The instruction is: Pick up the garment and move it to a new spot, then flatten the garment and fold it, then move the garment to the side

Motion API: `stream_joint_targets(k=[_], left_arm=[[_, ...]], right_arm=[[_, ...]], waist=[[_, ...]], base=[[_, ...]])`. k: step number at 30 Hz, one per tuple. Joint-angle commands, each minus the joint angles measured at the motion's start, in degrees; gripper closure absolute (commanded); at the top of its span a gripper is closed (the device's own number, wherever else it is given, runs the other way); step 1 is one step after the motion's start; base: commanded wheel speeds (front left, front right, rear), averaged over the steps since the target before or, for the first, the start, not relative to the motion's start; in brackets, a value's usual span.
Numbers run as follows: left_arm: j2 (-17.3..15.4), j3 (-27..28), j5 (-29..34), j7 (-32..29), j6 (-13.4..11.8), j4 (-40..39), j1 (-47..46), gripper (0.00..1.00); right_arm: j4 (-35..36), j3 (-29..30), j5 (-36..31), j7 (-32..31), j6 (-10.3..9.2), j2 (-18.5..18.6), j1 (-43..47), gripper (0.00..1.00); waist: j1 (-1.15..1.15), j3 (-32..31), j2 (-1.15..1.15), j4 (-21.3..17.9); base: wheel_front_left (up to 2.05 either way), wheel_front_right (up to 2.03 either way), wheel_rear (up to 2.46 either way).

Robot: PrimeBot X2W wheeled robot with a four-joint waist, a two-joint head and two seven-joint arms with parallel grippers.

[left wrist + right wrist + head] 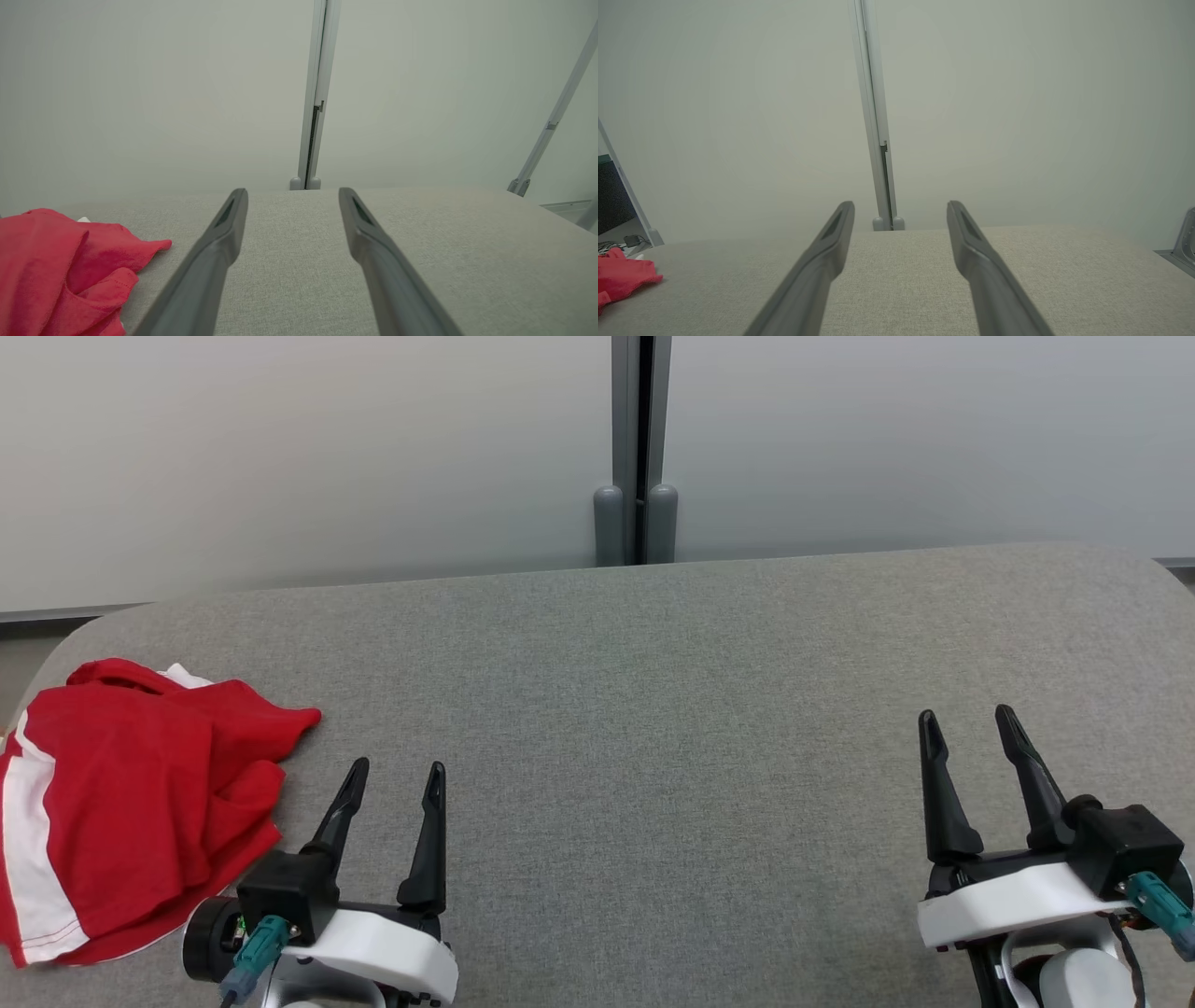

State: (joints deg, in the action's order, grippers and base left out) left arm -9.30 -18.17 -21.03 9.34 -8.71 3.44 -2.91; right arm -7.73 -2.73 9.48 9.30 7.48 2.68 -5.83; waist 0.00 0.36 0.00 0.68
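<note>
Lying crumpled at the left edge of the grey fabric-covered worktop (653,728), the red cloth garment with a white stripe (140,803) is untouched. Left hand (398,768) just beside it, fingers (428,840) apart, empty; right hand (965,713) well apart from it, likewise spread and empty. Risk: a pinch catching several bunched layers would hinder flattening; a sideways drag could pull it off the edge.

No legible text, labels, brand marks, numbers or signs on any surface in the head view, left wrist view or right wrist view.
</note>
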Motion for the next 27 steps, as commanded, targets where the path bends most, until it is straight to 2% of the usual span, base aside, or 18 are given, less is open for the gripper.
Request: stream_joint_targets(k=[1,12,15,22,27], left_arm=[[-0.99,-1.12,1.82,0.66,-1.49,-0.04,-1.68,0.0],[-2.08,-4.11,5.23,1.99,-4.98,0.88,-1.86,0.0],[-1.21,-3.57,4.53,2.37,-5.26,0.69,-1.39,0.0],[2.2,1.12,2.34,3.25,-1.38,1.49,0.37,0.0],[4.88,5.34,1.43,3.83,2.38,3.15,1.86,0.0]], right_arm=[[-0.04,-0.13,-1.94,0.78,0.01,0.18,-0.43,0.0],[-1.81,-1.23,-3.33,2.13,0.02,0.21,-0.19,0.0],[-2.23,-1.4,-1.1,2.5,0.02,0.23,0.07,0.0],[-3.62,-1.84,5.82,3.31,0.02,0.25,-0.1,0.0],[-5.17,-1.89,6.86,3.93,0.02,0.27,-0.35,0.0]], waist=[[0.0,-0.04,0.0,0.05],[0.0,-0.06,0.0,0.2],[0.0,-0.03,0.0,0.34],[0.0,-0.03,0.0,0.61],[0.0,-0.21,0.0,0.67]], base=[[0.0,0.0,0.0],[0.0,0.0,0.0],[0.0,0.0,0.0],[0.0,0.0,0.0],[0.0,0.0,0.0]])
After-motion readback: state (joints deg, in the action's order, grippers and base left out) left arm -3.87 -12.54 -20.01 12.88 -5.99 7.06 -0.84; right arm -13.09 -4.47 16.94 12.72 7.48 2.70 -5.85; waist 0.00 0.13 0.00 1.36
